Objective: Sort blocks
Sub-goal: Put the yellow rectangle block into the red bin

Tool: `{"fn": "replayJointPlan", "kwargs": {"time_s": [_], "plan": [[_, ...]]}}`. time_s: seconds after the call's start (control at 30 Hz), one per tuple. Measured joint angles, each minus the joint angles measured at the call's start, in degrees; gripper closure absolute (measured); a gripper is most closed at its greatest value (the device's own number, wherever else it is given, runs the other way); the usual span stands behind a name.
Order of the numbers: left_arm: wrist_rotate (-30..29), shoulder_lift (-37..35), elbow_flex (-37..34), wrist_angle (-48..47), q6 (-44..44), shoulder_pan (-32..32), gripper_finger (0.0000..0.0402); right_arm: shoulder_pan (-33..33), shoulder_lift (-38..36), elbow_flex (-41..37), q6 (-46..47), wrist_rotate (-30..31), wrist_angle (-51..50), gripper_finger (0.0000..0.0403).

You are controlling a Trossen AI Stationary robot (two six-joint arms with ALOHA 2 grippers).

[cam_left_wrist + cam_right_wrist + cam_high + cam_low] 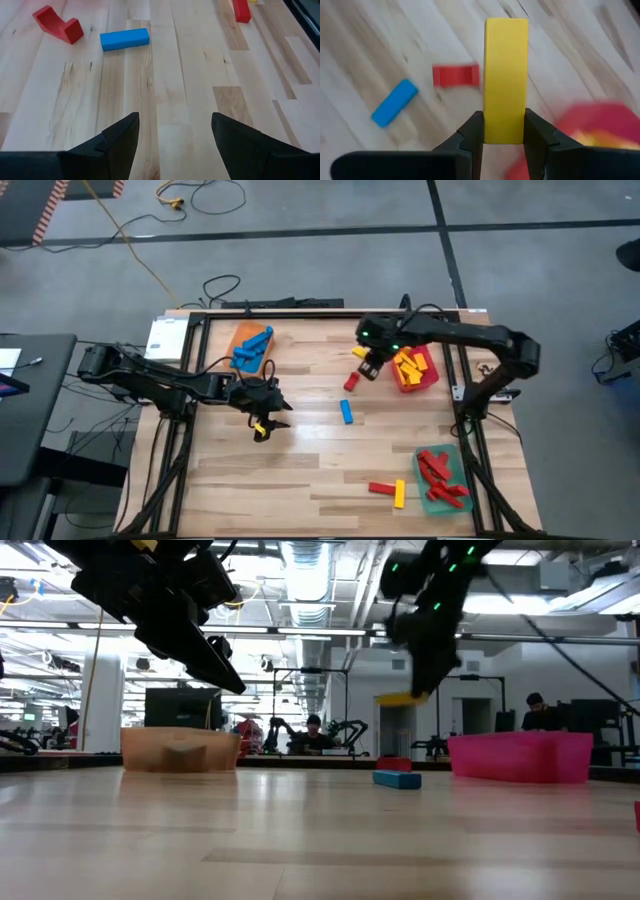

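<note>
The right hand [503, 131] holds a yellow block [505, 80] above the desk [310, 470], just beside the red tray [428, 379] that has yellow blocks inside. A red block [351, 381] and a blue block [346, 412] lie near this tray. The left hand [175, 137] hangs wide and empty, well apart from the tray.

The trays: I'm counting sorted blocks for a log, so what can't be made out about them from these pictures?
- Orange tray: high view, blue blocks overlap, too small to count; low view, wall hides them.
- Red tray: yellow blocks partly under the right gripper; right wrist view, blurred.
- Green tray: red blocks piled, count unclear; absent from low view.
</note>
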Motion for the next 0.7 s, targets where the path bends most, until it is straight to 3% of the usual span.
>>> {"fn": "replayJointPlan", "kwargs": {"time_s": [0.3, 0.47, 0.7], "plan": [[0.0, 0.0, 0.0, 0.5, 0.2, 0.0, 0.0157, 3.7, -8.8, 0.1, 13.6, 5.2, -21.5, 0.029], [0.0, 0.0, 0.0, 1.7, 0.2, 0.0, 0.0157, 2.3, -7.7, 0.0, 17.6, 7.4, -28.4, 0.029], [0.1, 0.0, 0.0, 2.1, 0.1, 0.0, 0.0157, -3.8, -3.1, -6.0, 16.8, 7.0, -29.0, 0.029]]}}
